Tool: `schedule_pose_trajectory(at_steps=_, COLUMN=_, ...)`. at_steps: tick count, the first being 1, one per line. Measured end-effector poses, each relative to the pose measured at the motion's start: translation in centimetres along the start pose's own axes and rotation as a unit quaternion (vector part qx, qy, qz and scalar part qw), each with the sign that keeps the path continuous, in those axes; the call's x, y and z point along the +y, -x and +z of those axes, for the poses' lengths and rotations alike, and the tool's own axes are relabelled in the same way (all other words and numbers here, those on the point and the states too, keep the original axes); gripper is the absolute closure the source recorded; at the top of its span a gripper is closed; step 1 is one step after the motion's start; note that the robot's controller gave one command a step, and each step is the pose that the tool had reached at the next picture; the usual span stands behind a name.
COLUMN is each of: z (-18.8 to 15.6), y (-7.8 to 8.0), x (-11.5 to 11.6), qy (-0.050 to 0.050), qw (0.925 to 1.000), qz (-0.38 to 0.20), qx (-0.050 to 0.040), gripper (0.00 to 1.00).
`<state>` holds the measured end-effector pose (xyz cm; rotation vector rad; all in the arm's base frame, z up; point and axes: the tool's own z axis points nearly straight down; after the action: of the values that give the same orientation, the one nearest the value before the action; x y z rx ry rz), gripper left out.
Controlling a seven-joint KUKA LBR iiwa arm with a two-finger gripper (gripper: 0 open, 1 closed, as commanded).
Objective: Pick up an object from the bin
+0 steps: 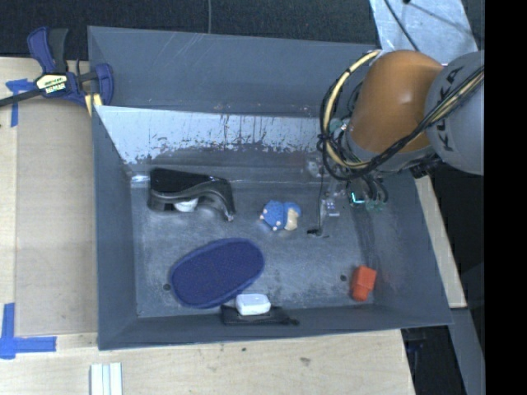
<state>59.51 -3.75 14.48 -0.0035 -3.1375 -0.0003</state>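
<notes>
Thin metal fingers just rt of lumpy blue-cream toy, mid bin; open/closed can't tell.

Robotics laboratory, evidenced by a KUKA arm with orange wrist cover and looped cables standing at the right over a scuffed grey metal bin.

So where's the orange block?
In the camera view, the orange block sits near the lower right corner of the bin, below the hand and right of the blue oval pad.
</notes>
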Motion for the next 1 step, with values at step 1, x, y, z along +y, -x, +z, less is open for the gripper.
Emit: schedule_pose_trajectory(at_steps=1, z=4.09, y=1.76, x=5.09, qy=0.001, qw=0.9984, qz=0.057, qx=-0.0008, gripper=0.0)
